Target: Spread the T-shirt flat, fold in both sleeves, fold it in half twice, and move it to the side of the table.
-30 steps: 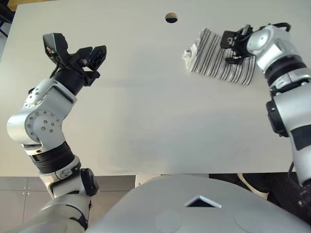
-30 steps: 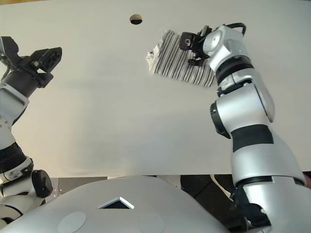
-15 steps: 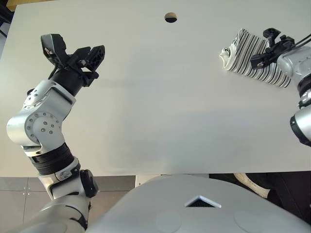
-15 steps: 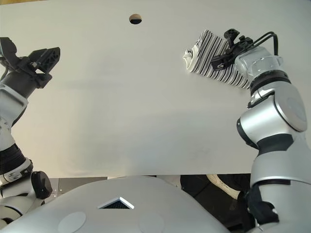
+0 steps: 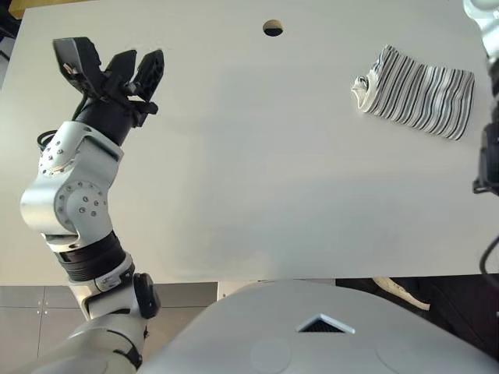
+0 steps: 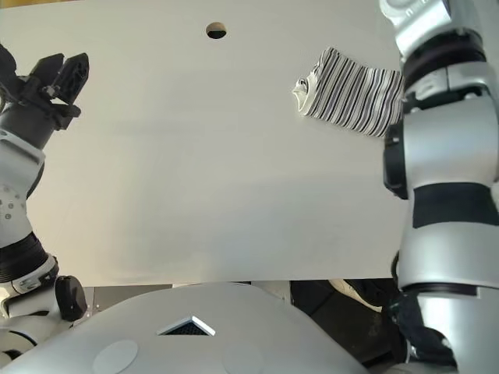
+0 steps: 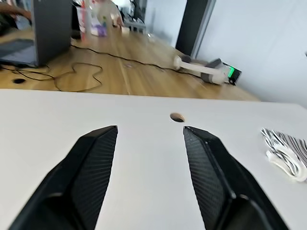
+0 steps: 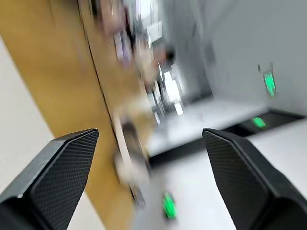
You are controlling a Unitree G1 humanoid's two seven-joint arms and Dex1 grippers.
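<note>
The white table (image 5: 257,179) is stretching out wide in front of the robot. On it the T-shirt (image 5: 417,92) is lying at about 2 o'clock, close to the right edge. It is folded into a compact bundle with dark and white stripes running across it, and a rolled white edge is showing at the end facing the table's middle. Nothing is touching it.

The right arm (image 6: 448,156) is standing up along the table's right edge at 3 o'clock, just beside the T-shirt. The left gripper (image 5: 142,62) is hovering over the table at about 10 o'clock, well apart from the T-shirt and pointing toward 12 o'clock. Its fingers (image 7: 98,163) are standing about half open with nothing between them. The right gripper (image 8: 149,134) is pointing away from the table toward the room beyond, its fingers gaping wide and gripping nothing.

A small round hole (image 5: 273,29) is sitting in the table top at 12 o'clock, near the far edge, between the left gripper and the T-shirt.
</note>
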